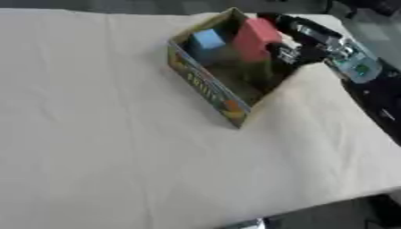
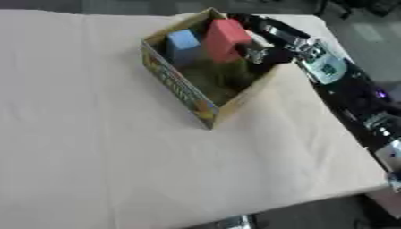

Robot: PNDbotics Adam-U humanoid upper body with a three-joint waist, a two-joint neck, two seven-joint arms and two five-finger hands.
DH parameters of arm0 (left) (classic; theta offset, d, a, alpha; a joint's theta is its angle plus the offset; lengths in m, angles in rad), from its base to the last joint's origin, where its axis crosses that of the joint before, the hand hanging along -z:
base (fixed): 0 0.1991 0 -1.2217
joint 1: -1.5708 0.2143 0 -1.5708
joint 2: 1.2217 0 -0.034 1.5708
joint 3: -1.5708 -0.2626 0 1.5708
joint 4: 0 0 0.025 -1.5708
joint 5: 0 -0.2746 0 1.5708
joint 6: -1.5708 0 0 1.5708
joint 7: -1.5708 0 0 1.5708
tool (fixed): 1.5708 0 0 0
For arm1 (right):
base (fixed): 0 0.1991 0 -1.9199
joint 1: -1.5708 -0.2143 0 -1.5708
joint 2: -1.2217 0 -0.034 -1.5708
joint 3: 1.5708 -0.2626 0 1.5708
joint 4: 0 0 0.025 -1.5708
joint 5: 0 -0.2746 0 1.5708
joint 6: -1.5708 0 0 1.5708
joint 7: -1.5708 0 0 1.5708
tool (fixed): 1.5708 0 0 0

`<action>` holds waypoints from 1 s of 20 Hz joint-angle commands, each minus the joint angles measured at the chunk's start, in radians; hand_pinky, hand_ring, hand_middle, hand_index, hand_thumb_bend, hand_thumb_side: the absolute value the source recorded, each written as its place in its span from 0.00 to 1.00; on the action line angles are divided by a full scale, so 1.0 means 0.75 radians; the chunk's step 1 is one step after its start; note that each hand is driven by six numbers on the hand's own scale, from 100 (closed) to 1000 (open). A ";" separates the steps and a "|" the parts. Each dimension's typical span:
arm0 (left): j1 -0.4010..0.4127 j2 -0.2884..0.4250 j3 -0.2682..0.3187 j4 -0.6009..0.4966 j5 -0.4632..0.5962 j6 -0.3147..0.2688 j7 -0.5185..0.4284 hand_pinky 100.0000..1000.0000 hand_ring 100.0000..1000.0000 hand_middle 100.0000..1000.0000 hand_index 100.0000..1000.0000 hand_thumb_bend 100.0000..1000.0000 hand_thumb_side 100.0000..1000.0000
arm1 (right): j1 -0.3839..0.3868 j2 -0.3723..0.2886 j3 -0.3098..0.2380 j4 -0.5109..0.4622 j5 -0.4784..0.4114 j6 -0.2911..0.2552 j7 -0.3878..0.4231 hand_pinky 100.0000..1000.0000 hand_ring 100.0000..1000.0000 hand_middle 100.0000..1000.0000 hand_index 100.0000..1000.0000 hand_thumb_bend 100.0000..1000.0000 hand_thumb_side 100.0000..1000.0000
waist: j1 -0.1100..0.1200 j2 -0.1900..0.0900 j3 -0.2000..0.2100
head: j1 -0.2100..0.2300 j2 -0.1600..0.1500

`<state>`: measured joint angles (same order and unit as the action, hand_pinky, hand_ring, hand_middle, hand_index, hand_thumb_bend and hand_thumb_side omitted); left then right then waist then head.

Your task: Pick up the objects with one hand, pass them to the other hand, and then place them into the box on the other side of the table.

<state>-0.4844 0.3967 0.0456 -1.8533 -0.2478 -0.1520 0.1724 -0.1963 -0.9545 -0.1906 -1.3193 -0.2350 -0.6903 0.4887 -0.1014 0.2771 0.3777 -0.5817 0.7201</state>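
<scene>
An open cardboard box (image 1: 205, 87) with a printed yellow front wall stands at the far right of the table. A light blue block (image 1: 207, 39) lies inside at its left corner. Just right of it is a red block (image 1: 254, 38), tilted and reaching above the box rim. My right hand (image 1: 291, 50) comes in from the upper right over the box's far right wall, its dark fingers curled against the right side of the red block. The left hand shows in neither view.
A beige cloth (image 1: 117, 134) covers the table, stretching wide to the left and front of the box. My right forearm (image 2: 325, 65) runs along the table's right edge, with dark floor beyond it.
</scene>
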 commanded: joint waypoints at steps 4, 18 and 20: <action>-0.009 0.016 0.008 -0.027 -0.017 0.007 0.007 0.60 0.53 0.61 0.76 0.00 0.62 | 0.013 -0.052 -0.037 -0.043 -0.105 -0.181 0.285 1.00 1.00 0.85 1.00 0.24 0.63 | -0.012 0.004 -0.005 | 0.009 -0.005; 0.021 0.030 0.050 -0.017 -0.027 0.033 0.065 0.58 0.52 0.61 0.75 0.00 0.59 | 0.049 -0.069 -0.158 -0.437 -0.618 0.056 0.060 1.00 1.00 0.75 1.00 0.00 0.15 | 0.025 -0.036 -0.065 | 0.264 -0.124; 0.021 0.029 0.074 -0.017 -0.026 0.049 0.136 0.59 0.54 0.64 0.76 0.00 0.56 | 0.082 -0.076 -0.215 -0.620 -0.868 0.173 0.023 1.00 1.00 0.74 1.00 0.00 0.24 | 0.040 -0.065 -0.096 | 0.312 -0.131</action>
<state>-0.4587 0.3974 0.0798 -1.8523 -0.2648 -0.1195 0.2494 -0.1323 -0.9597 -0.3132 -1.6982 -0.7775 -0.5907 0.5070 -0.0881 0.2624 0.3019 -0.3725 0.6422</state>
